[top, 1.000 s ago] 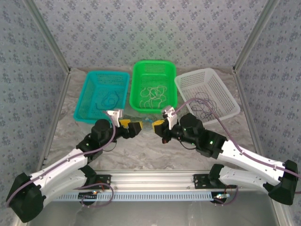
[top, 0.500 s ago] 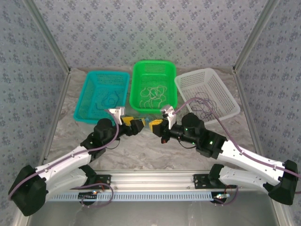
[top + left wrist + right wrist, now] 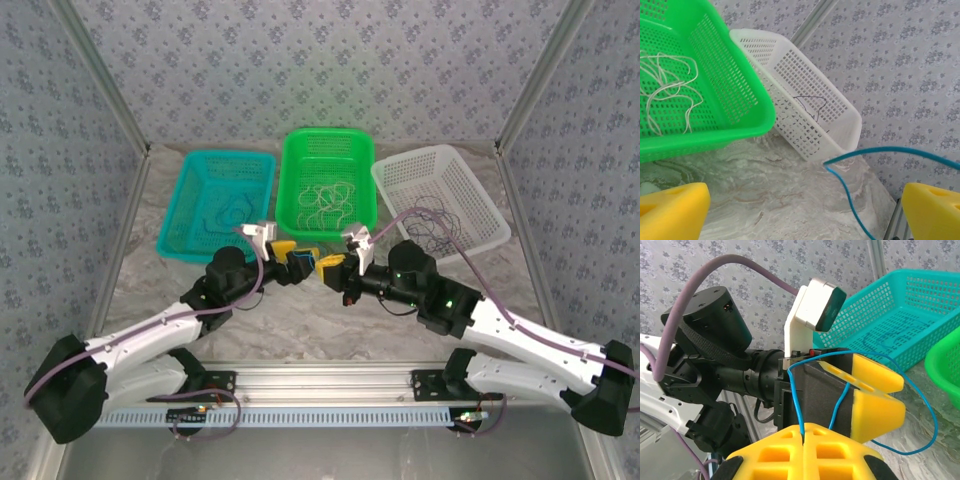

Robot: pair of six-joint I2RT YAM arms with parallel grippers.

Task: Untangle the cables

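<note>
My right gripper (image 3: 804,432) is shut on a thin blue cable (image 3: 795,400), which rises from its yellow pads and loops over the left gripper (image 3: 900,396) just in front. The left gripper (image 3: 805,192) is open, and the blue cable (image 3: 847,190) hangs between its yellow fingers (image 3: 672,210) without touching them. In the top view the two grippers (image 3: 297,258) (image 3: 330,267) meet tip to tip in front of the green basket (image 3: 287,190). Cream cables (image 3: 325,200) lie in that basket, dark cables (image 3: 430,225) in the white basket (image 3: 470,185), and another blue cable (image 3: 232,213) in the teal basket (image 3: 180,205).
The three baskets stand side by side at the back of the marbled table (image 3: 300,315). The green basket's near rim (image 3: 755,122) and the white basket (image 3: 805,100) are close ahead of the left gripper. Patterned walls and metal posts (image 3: 120,120) enclose the table.
The left arm has swung right and forward, bringing its open fingers up to the right gripper and around the blue cable. The right gripper has barely moved and stays shut.
</note>
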